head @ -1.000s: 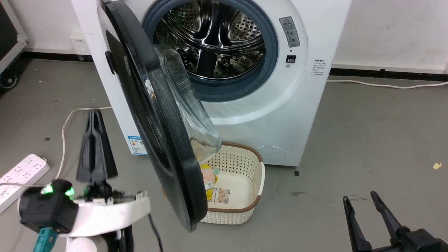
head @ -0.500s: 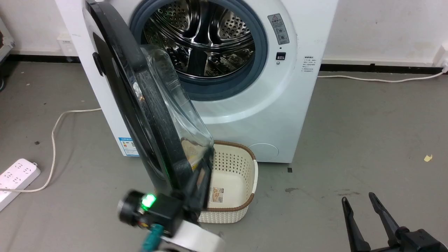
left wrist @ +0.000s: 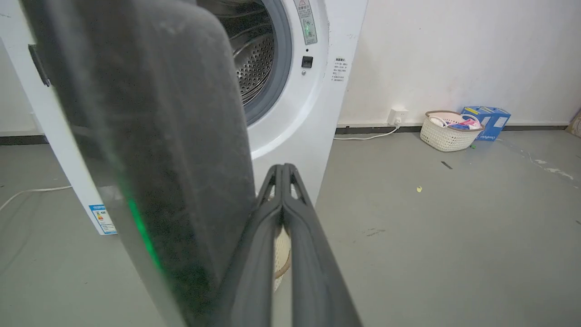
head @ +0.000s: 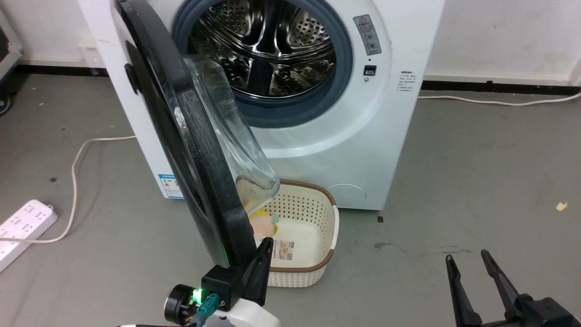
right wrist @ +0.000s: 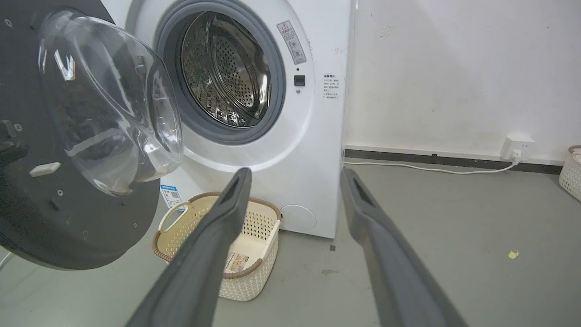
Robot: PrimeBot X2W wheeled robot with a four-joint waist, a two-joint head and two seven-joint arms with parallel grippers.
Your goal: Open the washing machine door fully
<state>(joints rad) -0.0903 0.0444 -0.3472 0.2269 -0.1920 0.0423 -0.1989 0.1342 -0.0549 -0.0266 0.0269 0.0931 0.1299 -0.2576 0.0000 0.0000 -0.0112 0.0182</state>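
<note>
Left gripper point(head: 268, 242), fingers together, sits just beside the door point(head: 202, 150) at its lower rim; right gripper point(head: 467, 255) gapes, well apart.

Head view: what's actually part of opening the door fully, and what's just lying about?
Part of the job:
door, partly open
washing machine

Lying about:
basket on the floor by the door
power strip
white cable
paper scrap

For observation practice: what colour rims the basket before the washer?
Brown, around a cream basket; best in right wrist view.
</note>
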